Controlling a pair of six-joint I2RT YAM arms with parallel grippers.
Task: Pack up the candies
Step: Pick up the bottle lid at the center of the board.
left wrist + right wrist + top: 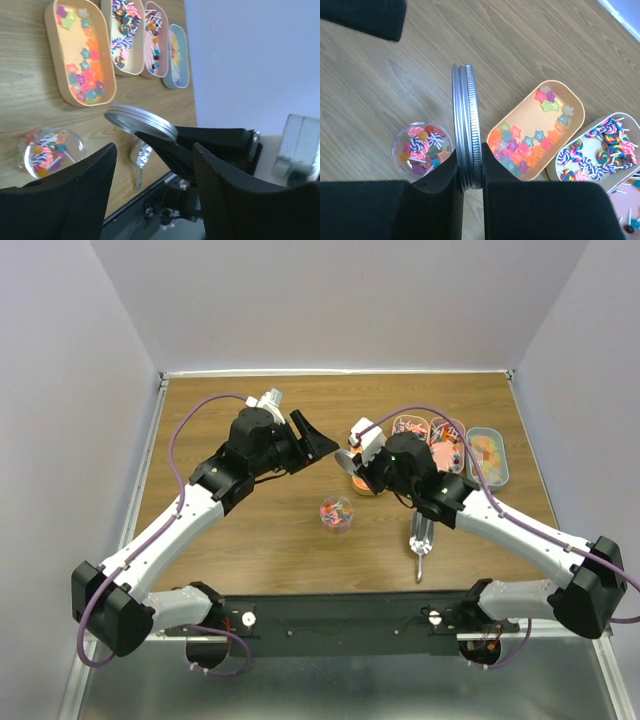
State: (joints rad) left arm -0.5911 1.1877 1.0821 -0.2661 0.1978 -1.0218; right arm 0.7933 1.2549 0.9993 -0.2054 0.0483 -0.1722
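Top view overhead, far; wrist views close, share candies (47,152).

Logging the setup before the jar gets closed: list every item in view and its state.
jar: upright, open, holding candies
lid: off the jar, held on edge
right gripper: shut on the lid
left gripper: open, empty
scoop: lying flat on the table, not held
trays: four, uncovered, candies inside
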